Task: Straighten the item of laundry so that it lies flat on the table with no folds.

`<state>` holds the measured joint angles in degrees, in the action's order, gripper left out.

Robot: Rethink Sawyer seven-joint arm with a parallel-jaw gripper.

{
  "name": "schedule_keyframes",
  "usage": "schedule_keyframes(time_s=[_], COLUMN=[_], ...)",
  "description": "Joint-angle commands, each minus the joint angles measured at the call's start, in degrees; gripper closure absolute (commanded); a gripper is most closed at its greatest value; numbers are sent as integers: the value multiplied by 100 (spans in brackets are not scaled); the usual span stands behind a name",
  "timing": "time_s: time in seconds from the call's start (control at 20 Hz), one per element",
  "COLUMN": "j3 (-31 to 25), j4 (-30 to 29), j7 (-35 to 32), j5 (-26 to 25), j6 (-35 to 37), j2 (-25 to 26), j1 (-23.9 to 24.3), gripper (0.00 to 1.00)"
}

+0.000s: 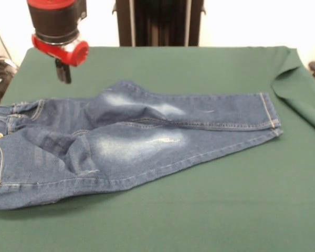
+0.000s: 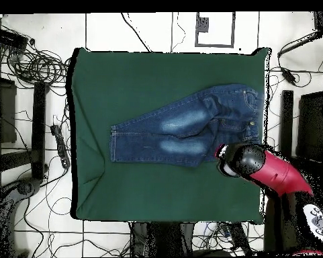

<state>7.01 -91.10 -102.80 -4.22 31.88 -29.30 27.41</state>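
The small blue denim jeans (image 1: pixel 126 142) lie across the dark green table (image 1: pixel 210 210), with the waist at the left and the cuffs at the right. The two legs overlap along their length. Creases bunch around the crotch and seat, and the faded thigh patches face up. My gripper (image 1: pixel 63 72) hangs empty above the table just behind the waist end and does not touch the denim. In the overhead view the jeans (image 2: pixel 187 127) lie right of centre on the table (image 2: pixel 157 191). The arm's red and black wrist (image 2: pixel 239 160) sits beside the waistband and hides the gripper.
The green cloth's far right corner (image 1: pixel 299 89) is folded up into a raised flap. The robot's black pedestal (image 1: pixel 160 21) stands behind the table. Cables and equipment (image 2: pixel 29 67) lie on the floor around the table.
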Motion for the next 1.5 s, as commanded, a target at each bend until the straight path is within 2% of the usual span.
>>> schedule_keyframes(time_s=[0.05, 0.3, 0.4, 0.6, 0.8, 0.9, 1.15, 1.5], j3=[-558, -604, -594, -716, -737, -803, -873, -911], j4=[817, 1239, 1281, 1076, 1004, 850, 704, 835], j7=[-455, -237, -171, -51, 135, 70, -7, 53], j5=[263, 145, 38, -65, -239, -292, -328, -326], j6=[893, 1248, 1118, 626, 473, 7, -106, -63], j2=[371, 575, 651, 760, 1000, 1079, 1215, 1348], j1=[-129, -74, -64, 95, 216, 291, 381, 441], gripper=[100, 100, 100, 100, 100, 100, 100, 100])
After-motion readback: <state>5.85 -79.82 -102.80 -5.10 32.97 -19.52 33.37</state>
